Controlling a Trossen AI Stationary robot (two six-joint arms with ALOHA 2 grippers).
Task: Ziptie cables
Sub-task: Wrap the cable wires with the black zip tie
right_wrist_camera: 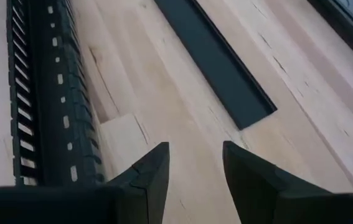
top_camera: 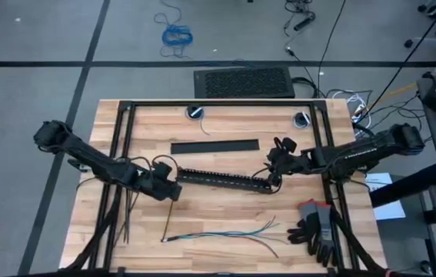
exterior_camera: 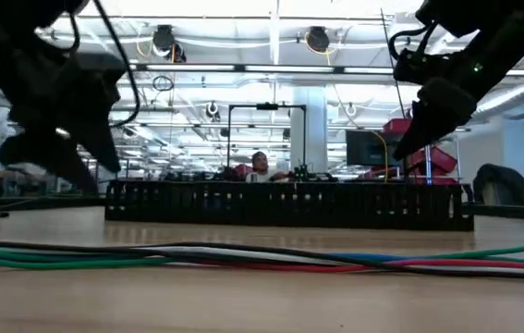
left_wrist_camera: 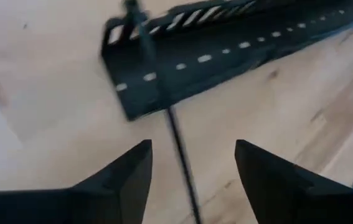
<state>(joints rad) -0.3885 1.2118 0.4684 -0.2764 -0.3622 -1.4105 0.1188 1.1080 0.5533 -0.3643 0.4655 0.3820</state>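
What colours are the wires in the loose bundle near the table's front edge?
The cables are blue, green, red and pale grey; the low view shows them best.

No words, numbers, labels or signs can be read in any of the pictures.
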